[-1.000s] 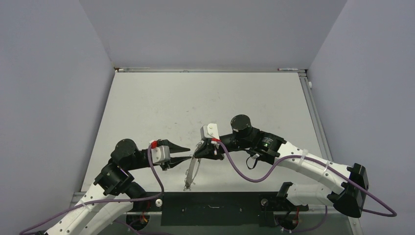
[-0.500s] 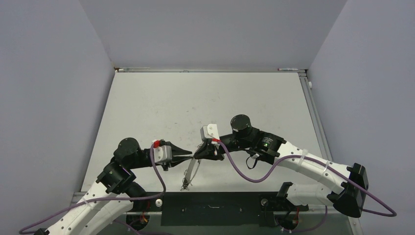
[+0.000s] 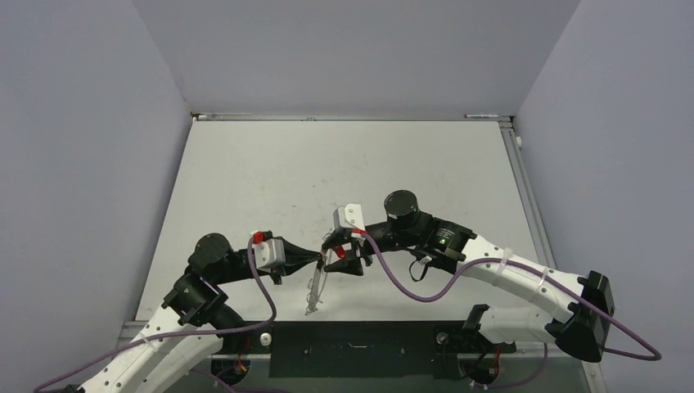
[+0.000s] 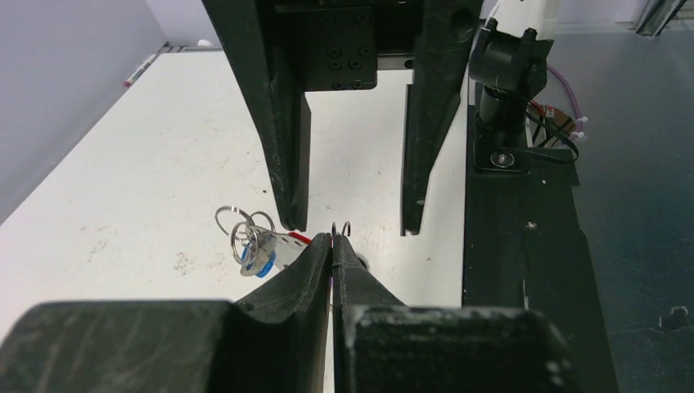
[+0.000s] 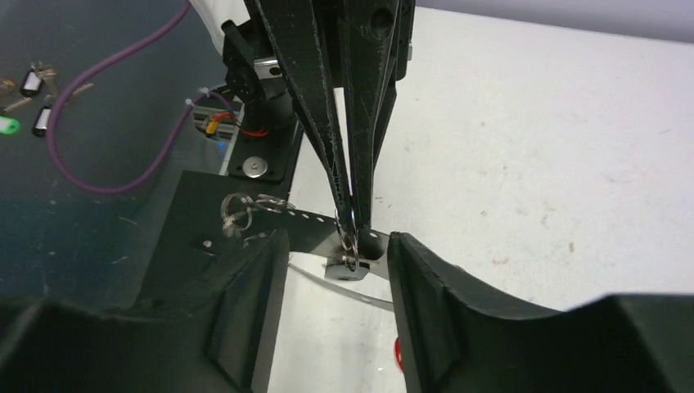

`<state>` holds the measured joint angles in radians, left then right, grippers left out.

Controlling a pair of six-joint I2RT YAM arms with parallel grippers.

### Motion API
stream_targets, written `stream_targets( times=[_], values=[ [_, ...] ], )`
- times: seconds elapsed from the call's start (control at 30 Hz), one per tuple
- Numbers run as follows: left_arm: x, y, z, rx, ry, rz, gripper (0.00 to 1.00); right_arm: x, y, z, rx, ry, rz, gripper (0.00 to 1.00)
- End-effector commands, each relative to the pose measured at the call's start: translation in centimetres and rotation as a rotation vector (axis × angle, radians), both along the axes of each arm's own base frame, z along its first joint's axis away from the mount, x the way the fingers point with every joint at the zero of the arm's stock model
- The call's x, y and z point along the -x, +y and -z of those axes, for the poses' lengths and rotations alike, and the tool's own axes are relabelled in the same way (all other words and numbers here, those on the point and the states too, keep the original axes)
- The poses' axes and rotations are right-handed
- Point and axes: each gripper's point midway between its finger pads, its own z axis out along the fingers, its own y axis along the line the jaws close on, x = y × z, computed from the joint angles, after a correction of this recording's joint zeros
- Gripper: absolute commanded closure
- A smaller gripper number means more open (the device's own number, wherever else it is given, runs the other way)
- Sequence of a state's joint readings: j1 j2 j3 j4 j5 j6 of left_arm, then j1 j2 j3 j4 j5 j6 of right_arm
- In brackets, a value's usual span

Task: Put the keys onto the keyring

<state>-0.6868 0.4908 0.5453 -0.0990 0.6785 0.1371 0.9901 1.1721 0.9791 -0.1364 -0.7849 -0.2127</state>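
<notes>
The keyring [image 3: 314, 292], a long thin silver loop, hangs down from my left gripper [image 3: 321, 260], which is shut on its top. In the left wrist view the left gripper [image 4: 333, 240] pinches thin wire that pokes out past its tips. Just left of them hang the keys: a blue-headed key [image 4: 261, 264] and a red one [image 4: 299, 237] on small rings. My right gripper [image 3: 335, 256] stands open around the same spot. From the right wrist, the right gripper [image 5: 337, 274] straddles the keyring [image 5: 307, 219] and a dark key head [image 5: 344, 271] without touching them.
The black base plate [image 3: 352, 348] runs along the near table edge, right below the hanging loop. Spare keys [image 5: 34, 82] lie on the dark surface off the table. The purple cable [image 3: 409, 291] loops beside the right arm.
My left gripper shut on the top of the keyring. The right gripper, shut on it before, has opened. The loop now hangs a little further left.
</notes>
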Motion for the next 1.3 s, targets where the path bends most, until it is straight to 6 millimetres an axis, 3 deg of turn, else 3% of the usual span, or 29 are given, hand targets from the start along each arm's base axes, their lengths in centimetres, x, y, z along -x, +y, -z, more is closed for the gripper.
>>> stream_targets(
  times=[0.0,0.23,1.03,1.27],
  values=[
    [-0.6,0.6,-3.4,0.129,-0.081,-0.052,1.00,-0.8,0.3,-4.6,-0.143,-0.065,0.039,0.44],
    [-0.3,1.0,-4.5,0.213,-0.072,-0.036,1.00,-0.7,-1.4,-6.9,-0.264,-0.078,0.060,0.43],
    [0.1,1.9,-5.2,0.271,-0.124,-0.061,1.00,-0.4,1.2,-5.2,-0.284,-0.013,-0.049,0.64],
    [-0.1,2.0,-4.7,0.254,-0.126,-0.070,1.00,-0.9,1.9,-4.4,-0.262,-0.014,-0.059,0.76]
  ],
)
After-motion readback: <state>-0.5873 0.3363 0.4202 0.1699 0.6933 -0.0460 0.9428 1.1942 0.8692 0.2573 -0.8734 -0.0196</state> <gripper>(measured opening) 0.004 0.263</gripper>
